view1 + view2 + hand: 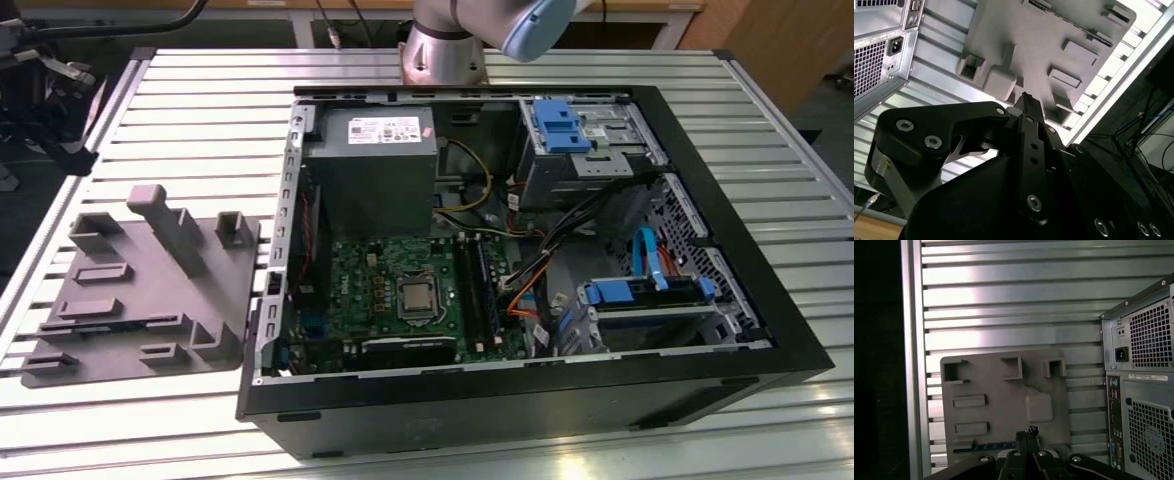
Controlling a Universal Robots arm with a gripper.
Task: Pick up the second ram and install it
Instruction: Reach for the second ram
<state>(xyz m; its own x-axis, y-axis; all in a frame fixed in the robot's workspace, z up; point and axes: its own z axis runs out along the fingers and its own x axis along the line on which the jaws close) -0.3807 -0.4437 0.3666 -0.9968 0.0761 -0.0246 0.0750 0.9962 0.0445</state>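
Alignment matters: the black fingers [1021, 435], closed and empty, hover over the grey moulded plastic tray [1004, 385]; I judge they should centre squarely across the slim bluish memory stick [985, 446].

An open computer case [534, 405] lies on the slatted table [200, 90] in the exterior view, with the moulded tray [120, 300] close beside it at nine o'clock and the arm's base [441, 55] behind it at twelve. Inside, the power supply [374, 170] sits at twelve o'clock of the motherboard [367, 290], with the memory slots [478, 290] and a drive bay [647, 300] toward three. In the first wrist view the gripper [1026, 432] hangs above the tray.
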